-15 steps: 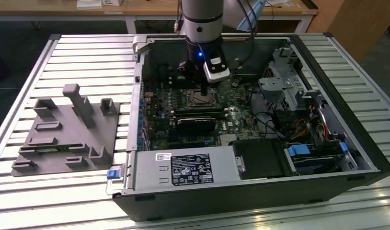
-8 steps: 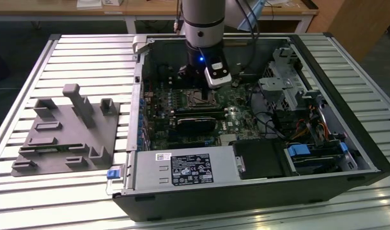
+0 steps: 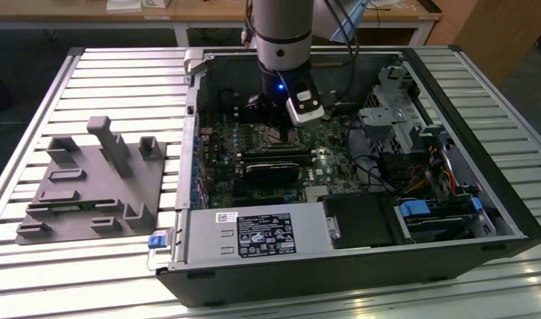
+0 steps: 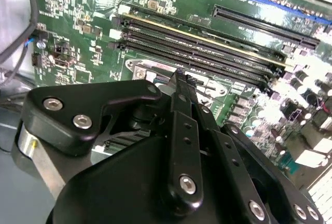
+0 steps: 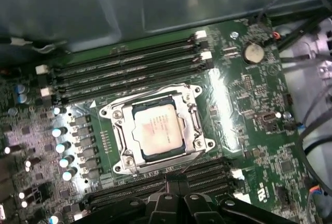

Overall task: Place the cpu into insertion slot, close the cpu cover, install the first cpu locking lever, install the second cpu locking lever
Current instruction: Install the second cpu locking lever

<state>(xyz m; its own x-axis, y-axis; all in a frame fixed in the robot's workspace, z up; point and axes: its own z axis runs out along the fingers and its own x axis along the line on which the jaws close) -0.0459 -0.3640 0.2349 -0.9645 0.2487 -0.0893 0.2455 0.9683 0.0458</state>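
Observation:
In the first wrist view the cpu (image 5: 155,130) lies flat in the insertion slot (image 5: 205,143) on the green board, pale metal top up. The cpu cover (image 5: 121,130) is folded down around it as a silvery frame. Thin wire locking levers run along the frame's edges; one lever (image 5: 189,164) angles out toward my fingertips. My gripper (image 5: 174,182) hovers just beside the socket edge, fingers together with nothing seen between them. In the second wrist view the gripper (image 4: 179,79) points at the socket corner (image 4: 142,73). In the exterior view the gripper (image 3: 272,119) hangs over the slot (image 3: 275,137).
Memory slots (image 5: 124,66) flank the socket on both sides. A long black card (image 3: 270,174), the power supply (image 3: 252,236) and drive bays with cables (image 3: 421,179) fill the case. A grey fixture (image 3: 93,186) sits on the slatted table at the exterior view's left.

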